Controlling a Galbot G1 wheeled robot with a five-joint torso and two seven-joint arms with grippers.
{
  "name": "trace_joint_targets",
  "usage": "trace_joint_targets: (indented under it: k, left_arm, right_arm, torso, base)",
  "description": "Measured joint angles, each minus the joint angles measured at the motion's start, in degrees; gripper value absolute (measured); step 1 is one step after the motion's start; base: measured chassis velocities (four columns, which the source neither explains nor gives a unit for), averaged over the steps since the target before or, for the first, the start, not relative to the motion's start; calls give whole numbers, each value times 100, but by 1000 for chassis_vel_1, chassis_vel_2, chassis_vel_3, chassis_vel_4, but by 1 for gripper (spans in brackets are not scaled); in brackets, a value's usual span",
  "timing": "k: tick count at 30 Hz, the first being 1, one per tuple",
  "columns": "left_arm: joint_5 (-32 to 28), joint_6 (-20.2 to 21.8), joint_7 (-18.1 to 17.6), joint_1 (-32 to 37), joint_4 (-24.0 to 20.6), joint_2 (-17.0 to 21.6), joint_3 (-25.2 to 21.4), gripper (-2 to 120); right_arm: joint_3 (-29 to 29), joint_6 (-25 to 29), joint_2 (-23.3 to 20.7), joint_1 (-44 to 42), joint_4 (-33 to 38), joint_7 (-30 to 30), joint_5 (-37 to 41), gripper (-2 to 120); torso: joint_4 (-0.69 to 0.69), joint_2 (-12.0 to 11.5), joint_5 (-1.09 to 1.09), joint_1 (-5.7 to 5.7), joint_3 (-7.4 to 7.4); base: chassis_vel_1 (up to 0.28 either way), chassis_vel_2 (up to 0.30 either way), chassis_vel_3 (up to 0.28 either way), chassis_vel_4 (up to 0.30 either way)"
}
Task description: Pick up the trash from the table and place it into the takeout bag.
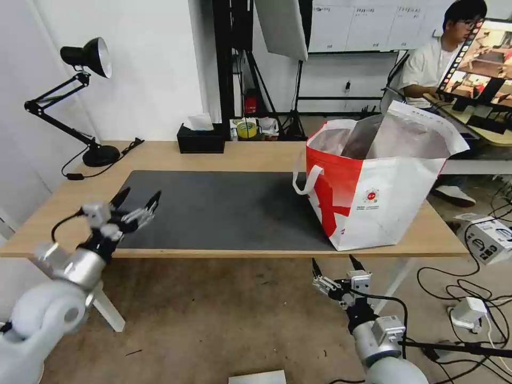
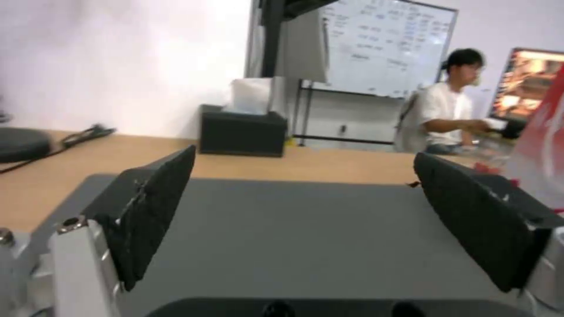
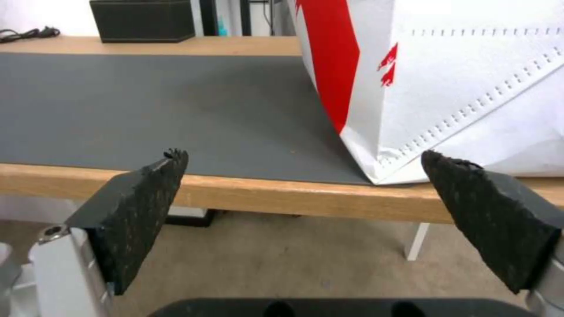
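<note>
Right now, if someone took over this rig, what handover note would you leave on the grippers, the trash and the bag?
Left gripper: open, holding nothing, over the near left corner of the dark grey rectangular mat.
Right gripper: open, holding nothing, just off the near edge of the light-wood table, in front of the bag.
Boxy red-and-white takeout bag: upright on the table's right end, mouth open.
Done: no trash lies on the mat or tabletop.
Left: the bag's contents can't be seen; check them.

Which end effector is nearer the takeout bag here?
Right. The right end effector hangs open just off the table edge in front of the takeout bag; the left end effector is open over the mat's near left corner.
</note>
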Motion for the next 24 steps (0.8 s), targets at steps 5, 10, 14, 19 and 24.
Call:
trace_joint_targets:
  k: [5,10,14,19,24]
  left_arm:
    - [404,-152,-8,346,29,-386,-226,100]
    - [806,-337,-42,761,105,-901,-366,100]
    - [1077,-406,-47,945,153,-1223,-352,100]
    - [1245,-336,-168,1066,198,-1432,-292,100]
    - [1325,-325,-183,1133,290,-1520,-254,100]
  right_arm:
    - [0,0,0,0,0,0,0,100]
    - [0,0,0,0,0,0,0,100]
    - [0,0,-1,0,0,0,0,100]
    - [0,0,-1,0,0,0,0,100]
    - [0,0,-1,0,0,0,0,100]
  torso:
    - [0,0,0,0,0]
    - [0,0,0,0,0]
    - [0,0,0,0,0]
    - [0,0,0,0,0]
    - [0,0,0,0,0]
  base:
    - [0,0,0,0]
    - [0,0,0,0]
    - [0,0,0,0]
    - [0,0,0,0]
    - [0,0,0,0]
